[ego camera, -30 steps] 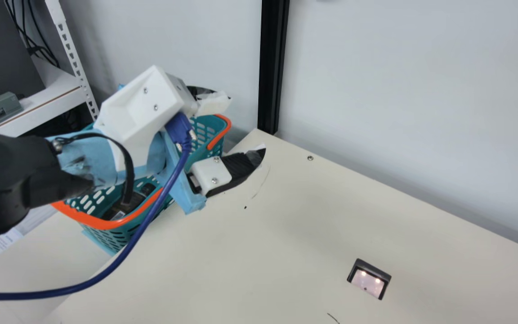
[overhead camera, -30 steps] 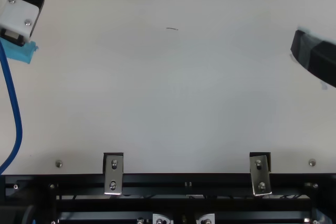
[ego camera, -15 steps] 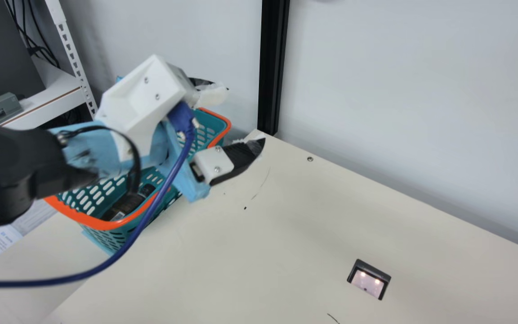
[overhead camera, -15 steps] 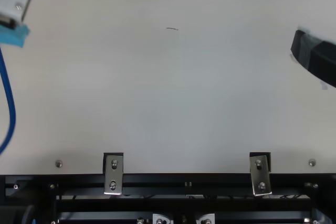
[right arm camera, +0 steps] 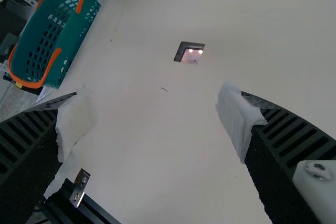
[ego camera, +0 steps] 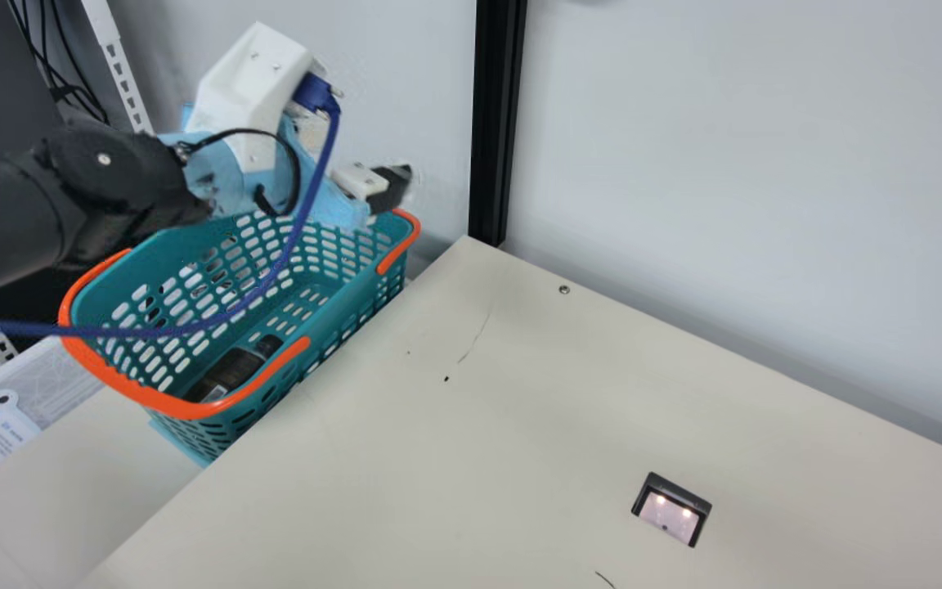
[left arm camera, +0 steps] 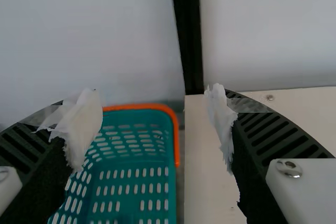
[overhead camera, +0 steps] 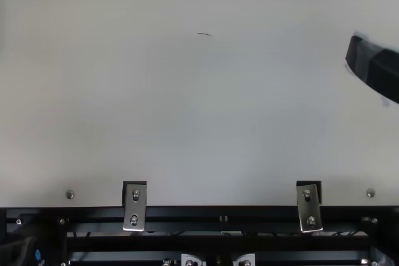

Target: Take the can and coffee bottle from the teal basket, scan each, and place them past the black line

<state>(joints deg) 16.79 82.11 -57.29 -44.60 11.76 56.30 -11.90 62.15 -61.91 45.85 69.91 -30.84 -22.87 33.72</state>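
Dark cylindrical bottle in the teal plastic basket, far left, seemed slick and heavyish, best grabbed mid-body. Black ribbed left gripper and matching right gripper gaped wide, empty.

The coffee bottle lies in the basket, left of the scanner

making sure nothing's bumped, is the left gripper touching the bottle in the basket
Apart. The main view shows the left gripper above the basket's far end, the bottle lying low at its near end.
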